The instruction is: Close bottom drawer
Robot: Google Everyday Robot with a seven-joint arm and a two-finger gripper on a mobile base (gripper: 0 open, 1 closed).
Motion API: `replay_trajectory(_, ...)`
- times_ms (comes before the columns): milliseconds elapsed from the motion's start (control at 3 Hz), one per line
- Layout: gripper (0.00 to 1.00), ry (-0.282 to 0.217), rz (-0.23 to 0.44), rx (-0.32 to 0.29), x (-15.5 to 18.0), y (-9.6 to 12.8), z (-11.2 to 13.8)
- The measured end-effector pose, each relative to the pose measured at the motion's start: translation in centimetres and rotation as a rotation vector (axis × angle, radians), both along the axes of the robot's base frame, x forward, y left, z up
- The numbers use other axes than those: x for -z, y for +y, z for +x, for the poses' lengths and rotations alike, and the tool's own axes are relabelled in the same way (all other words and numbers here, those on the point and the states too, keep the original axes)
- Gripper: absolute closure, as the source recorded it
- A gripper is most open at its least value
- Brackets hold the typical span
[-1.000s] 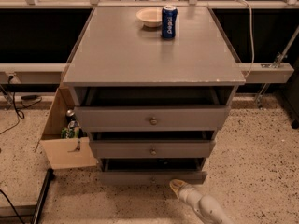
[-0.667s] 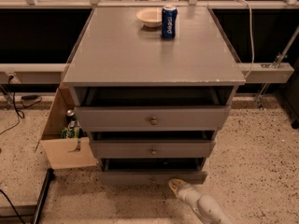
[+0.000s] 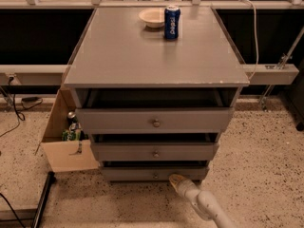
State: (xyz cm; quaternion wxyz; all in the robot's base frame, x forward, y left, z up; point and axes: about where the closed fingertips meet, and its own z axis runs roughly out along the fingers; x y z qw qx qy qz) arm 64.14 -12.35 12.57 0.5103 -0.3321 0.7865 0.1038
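The grey cabinet (image 3: 156, 56) has three drawers, all pulled out a little. The bottom drawer (image 3: 137, 174) is the lowest and slimmest, with a small round knob (image 3: 155, 175). My gripper (image 3: 176, 180) is at the end of the white arm (image 3: 204, 205) coming from the lower right. Its tip touches or nearly touches the bottom drawer's front, just right of the knob.
A blue soda can (image 3: 172, 22) and a pale bowl (image 3: 152, 18) stand on the cabinet top. An open cardboard box (image 3: 66, 141) with bottles sits at the cabinet's left side. Cables lie on the speckled floor at left. A dark counter front runs behind.
The gripper has moved slightly forward and left toward the bottom drawer's front. The bottom drawer has been pushed in a little; the upper two drawers look unchanged.
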Motion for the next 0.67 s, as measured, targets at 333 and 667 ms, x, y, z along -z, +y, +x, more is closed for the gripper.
replay_trajectory(333, 1.00, 0.000, 0.000, 0.000, 0.25, 0.13, 0.24)
replay_trajectory(667, 1.00, 0.003, -0.001, -0.004, 0.22, 0.13, 0.18)
